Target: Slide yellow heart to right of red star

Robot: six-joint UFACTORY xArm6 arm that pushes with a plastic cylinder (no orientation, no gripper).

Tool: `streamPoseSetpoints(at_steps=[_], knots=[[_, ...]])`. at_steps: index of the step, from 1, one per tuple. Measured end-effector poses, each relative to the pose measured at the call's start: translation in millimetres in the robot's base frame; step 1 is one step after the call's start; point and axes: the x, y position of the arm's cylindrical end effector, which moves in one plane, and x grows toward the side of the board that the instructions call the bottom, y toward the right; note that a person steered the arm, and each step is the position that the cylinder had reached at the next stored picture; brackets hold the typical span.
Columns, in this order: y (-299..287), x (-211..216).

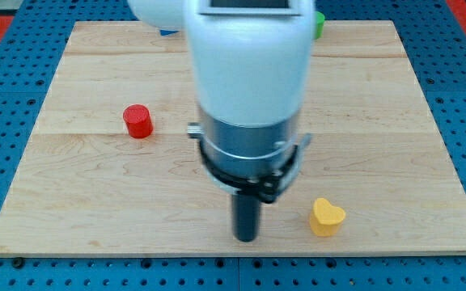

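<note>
My tip (246,239) sits low on the wooden table (395,113), near the view's bottom edge and a little right of centre. The yellow heart (328,217) lies just to the view's right of it, apart from the rod, with bare wood between them. This tool is a plain rod (it has no jaws to open or close), and it grips nothing. A red block (137,121), which looks cylindrical from here, stands well apart at the view's left, higher up the table. At the view's top a green block (319,24) peeks out beside the white arm housing (249,65), its shape hidden. A sliver of a blue block (168,31) shows left of the housing.
</note>
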Motion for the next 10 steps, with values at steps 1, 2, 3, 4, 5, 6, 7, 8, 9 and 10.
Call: streamPoseSetpoints(at_steps=[1, 2, 3, 4, 5, 6, 7, 8, 9, 10], knots=[[65, -2], [72, 19], [87, 11], [115, -17], [118, -47], [118, -77], [127, -99], [128, -116], [129, -122], [137, -126]])
